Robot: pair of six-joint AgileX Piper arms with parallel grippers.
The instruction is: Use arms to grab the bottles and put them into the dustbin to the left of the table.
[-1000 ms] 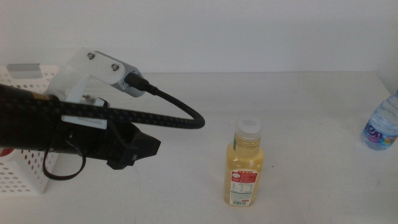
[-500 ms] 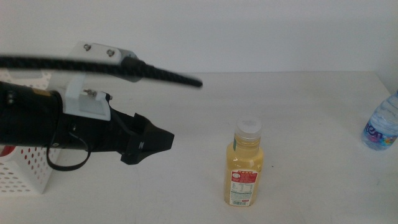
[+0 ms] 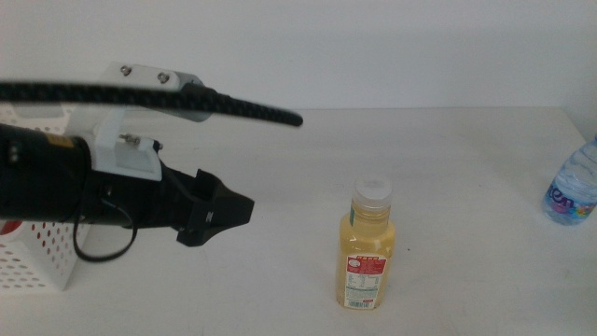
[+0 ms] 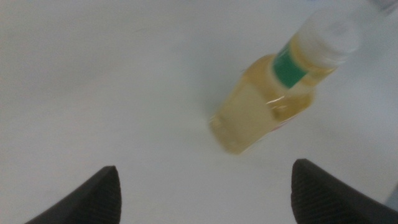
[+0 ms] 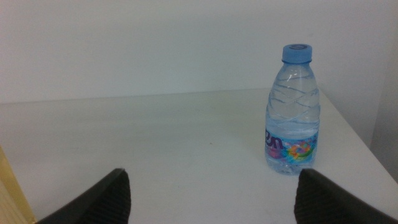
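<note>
The yellow juice bottle (image 3: 367,248) with a white cap stands upright at the table's middle front. My left gripper (image 3: 244,211) hovers to its left, apart from it and pointing toward it. In the left wrist view the juice bottle (image 4: 270,106) lies ahead of the left gripper (image 4: 208,199), whose jaws are open and empty. A clear water bottle (image 3: 571,187) with a blue cap stands at the table's right edge. The right wrist view shows this water bottle (image 5: 293,112) upright beyond the open, empty right gripper (image 5: 214,199). The right arm is outside the middle view.
The white perforated dustbin (image 3: 37,254) stands at the far left, mostly hidden behind the left arm. A thick black cable (image 3: 224,101) arches over that arm. The white table (image 3: 466,159) ends just past the water bottle.
The left arm has barely moved and its gripper has opened wider. The cable has lifted. Both bottles stand as before.
</note>
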